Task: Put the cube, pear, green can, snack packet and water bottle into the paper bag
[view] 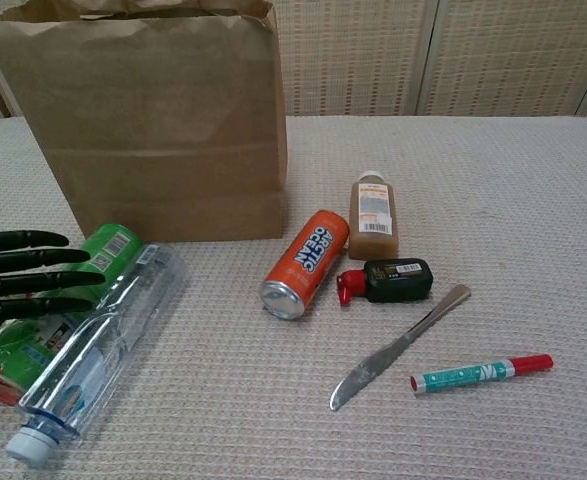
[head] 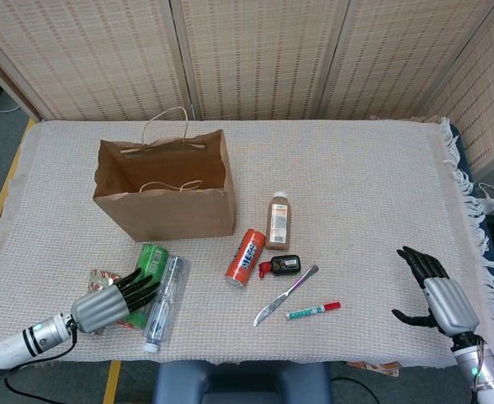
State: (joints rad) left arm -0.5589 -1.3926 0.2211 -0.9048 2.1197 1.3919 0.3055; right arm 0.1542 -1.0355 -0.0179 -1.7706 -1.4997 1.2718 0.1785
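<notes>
The brown paper bag (head: pixel 164 192) (view: pixel 153 120) stands open at the back left. In front of it the green can (head: pixel 151 257) (view: pixel 33 330) lies on its side, with the clear water bottle (head: pixel 162 301) (view: pixel 93 355) right beside it. The snack packet (head: pixel 99 279) peeks out to the left of the can. My left hand (head: pixel 112 301) (view: pixel 18 280) lies over the green can, fingers spread straight and holding nothing. My right hand (head: pixel 436 295) hovers open near the table's front right. Neither the cube nor the pear shows.
An orange can (head: pixel 245 257) (view: pixel 303 263), a brown bottle (head: pixel 278 220) (view: pixel 374 215), a small black bottle with a red cap (head: pixel 280 266) (view: pixel 388 281), a knife (head: pixel 285 295) (view: pixel 398 346) and a green marker (head: pixel 312 310) (view: pixel 480 373) lie in the middle. Fringed cloth edge (head: pixel 465 202) at right.
</notes>
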